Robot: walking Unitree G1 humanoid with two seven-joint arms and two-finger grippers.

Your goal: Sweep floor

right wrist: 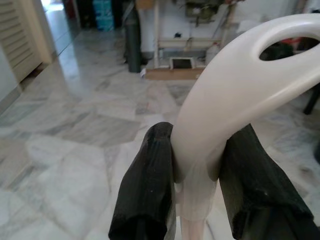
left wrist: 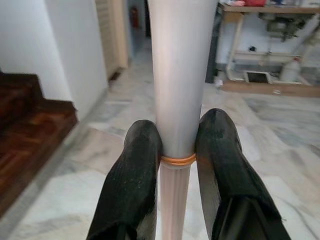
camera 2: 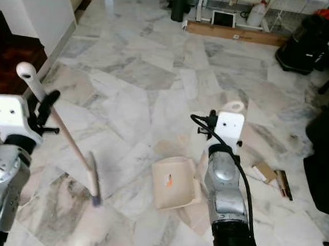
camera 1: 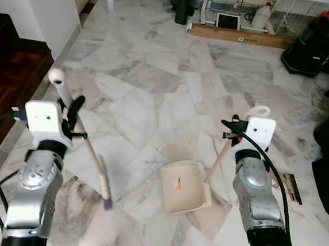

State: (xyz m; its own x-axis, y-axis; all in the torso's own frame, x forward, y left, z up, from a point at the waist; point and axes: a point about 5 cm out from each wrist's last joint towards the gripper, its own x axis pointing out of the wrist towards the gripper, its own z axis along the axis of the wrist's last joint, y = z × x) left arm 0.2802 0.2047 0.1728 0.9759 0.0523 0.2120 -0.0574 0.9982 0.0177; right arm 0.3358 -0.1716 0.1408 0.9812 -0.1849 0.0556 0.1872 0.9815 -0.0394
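Left eye view: left pincer point(camera 1: 75, 112) pinches broom point(camera 1: 87, 145) handle, bristles on floor point(camera 1: 157, 70) below it, right pincer point(camera 1: 233, 132) clamps dustpan point(camera 1: 185, 187) handle, pan resting below, likely to catch sweepings.

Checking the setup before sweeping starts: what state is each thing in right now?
Broom: held by its handle, slanted, bristle end down at the floor.
Dustpan: pan resting on the floor, handle up.
Left claw: shut on the broom handle.
Right claw: shut on the dustpan handle.
Cardboard scraps: lying on the floor beside the right arm.
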